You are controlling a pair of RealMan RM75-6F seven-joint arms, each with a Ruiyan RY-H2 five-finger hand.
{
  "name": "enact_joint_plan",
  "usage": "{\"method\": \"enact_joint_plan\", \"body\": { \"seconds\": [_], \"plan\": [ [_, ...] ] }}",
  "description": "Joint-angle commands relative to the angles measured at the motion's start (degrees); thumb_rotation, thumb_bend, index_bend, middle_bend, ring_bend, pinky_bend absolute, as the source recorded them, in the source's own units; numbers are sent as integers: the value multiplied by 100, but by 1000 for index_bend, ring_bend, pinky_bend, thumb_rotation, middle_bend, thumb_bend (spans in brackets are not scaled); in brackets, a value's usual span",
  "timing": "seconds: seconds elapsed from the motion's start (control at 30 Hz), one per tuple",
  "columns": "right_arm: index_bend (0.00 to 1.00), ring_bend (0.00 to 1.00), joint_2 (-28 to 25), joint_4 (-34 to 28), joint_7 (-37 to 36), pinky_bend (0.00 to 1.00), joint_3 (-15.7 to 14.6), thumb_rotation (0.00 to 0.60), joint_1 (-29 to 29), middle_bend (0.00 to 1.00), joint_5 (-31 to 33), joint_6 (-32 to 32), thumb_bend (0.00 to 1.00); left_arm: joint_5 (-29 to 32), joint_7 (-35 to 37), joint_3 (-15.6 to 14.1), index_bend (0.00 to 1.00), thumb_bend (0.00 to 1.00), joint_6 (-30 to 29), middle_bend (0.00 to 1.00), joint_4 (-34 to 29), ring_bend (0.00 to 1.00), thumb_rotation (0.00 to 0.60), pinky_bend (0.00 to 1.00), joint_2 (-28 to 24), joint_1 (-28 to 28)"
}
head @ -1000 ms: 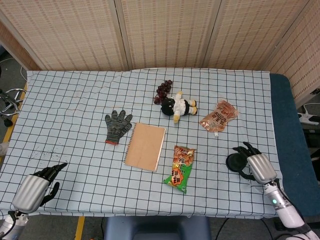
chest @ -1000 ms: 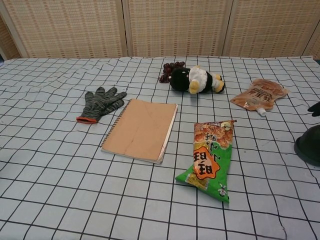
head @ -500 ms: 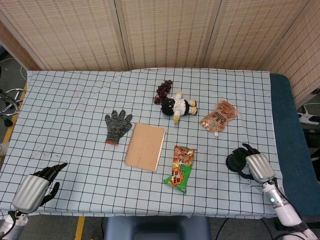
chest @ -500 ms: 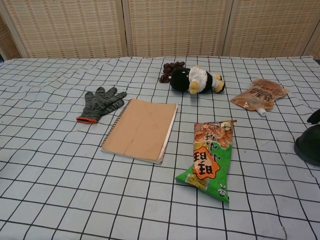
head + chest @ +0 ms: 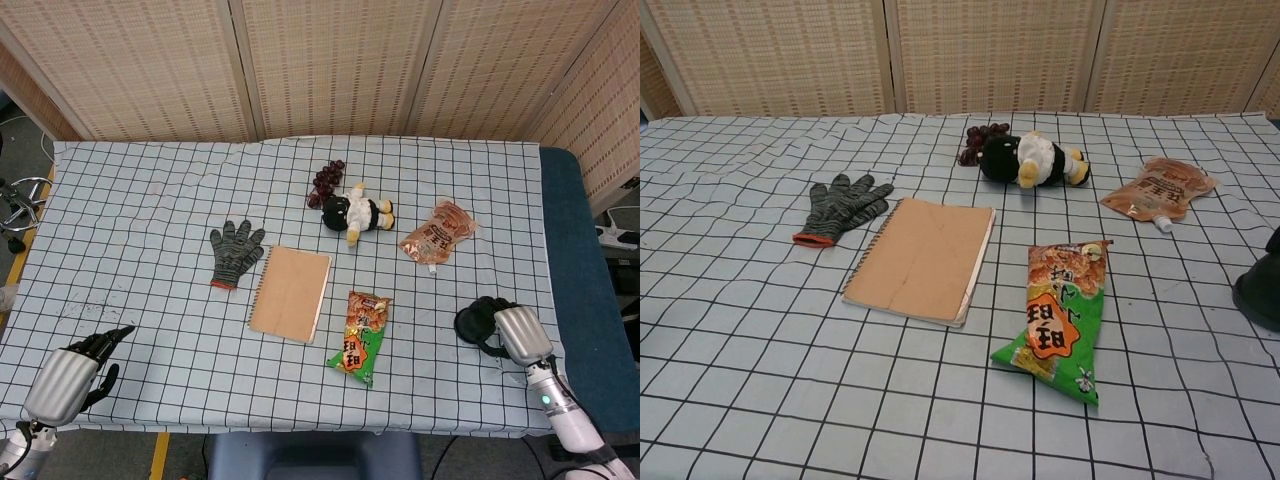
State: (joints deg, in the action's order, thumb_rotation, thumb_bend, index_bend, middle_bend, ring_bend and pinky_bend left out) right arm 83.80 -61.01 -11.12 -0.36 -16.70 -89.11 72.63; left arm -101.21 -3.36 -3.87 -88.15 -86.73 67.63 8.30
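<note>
Two hands are in my head view, both low at the near edge of the worktop [image 5: 120, 200], which is draped in a checked cloth. My right hand [image 5: 515, 335] sits over a dark round object [image 5: 472, 323] near the right edge; its fingers curl down around the far side of that thing, so I read it as gripping it, though the palm hides the contact itself. In the chest view only a dark sliver of the same object [image 5: 1262, 290] shows at the right border. My left hand [image 5: 70, 380] hovers at the near left corner, holding nothing, fingers a little apart and pointing outward, well away from everything else.

Spread across the middle, each item lies flat and apart from the next, which leaves room to come down on any one: a grey knit glove [image 5: 234, 251], a brown spiral notebook [image 5: 291, 292] closed just beside it, and a green snack bag [image 5: 360, 337] nearer me. Further back a plush toy [image 5: 357, 213] lies on its side touching a cluster of dark grapes [image 5: 326, 181], with a sealed orange spout pouch [image 5: 437, 232] off to the right.

Both the bag and the pouch look sealed; I cannot see their contents.
</note>
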Motion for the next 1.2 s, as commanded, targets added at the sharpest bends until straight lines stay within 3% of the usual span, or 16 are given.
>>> {"method": "enact_joint_plan", "body": {
  "seconds": [0.03,0.3,0.47,0.7,0.93,1.2],
  "plan": [
    [532,351,-33,-53,-70,523,5,600,10,451,-42,75,197,-14,-6,4,161,572,-16,278,4,344,600,653,0,2],
    [555,364,-355,-527,-282,534,41,600,107,463,-212,552,197,-18,-6,3,160,572,-23,277,7,344,600,653,1,0],
    [557,365,-699,-956,54,536,83,600,300,465,-172,885,197,5,5,5,160,572,-4,278,-6,344,600,653,-3,2],
    [558,365,-949,-1328,1051,536,263,600,501,464,548,629,197,-18,-36,-11,160,572,16,278,-5,344,600,653,9,8],
    [530,352,-815,-1162,1066,540,319,600,500,464,595,569,197,-17,-11,-9,160,572,-4,278,-1,344,600,653,1,2],
    [406,235,-905,-1315,1303,460,315,600,459,393,845,145,196,-4,17,1,160,573,-1,278,8,344,600,653,0,9]
  ]
}}
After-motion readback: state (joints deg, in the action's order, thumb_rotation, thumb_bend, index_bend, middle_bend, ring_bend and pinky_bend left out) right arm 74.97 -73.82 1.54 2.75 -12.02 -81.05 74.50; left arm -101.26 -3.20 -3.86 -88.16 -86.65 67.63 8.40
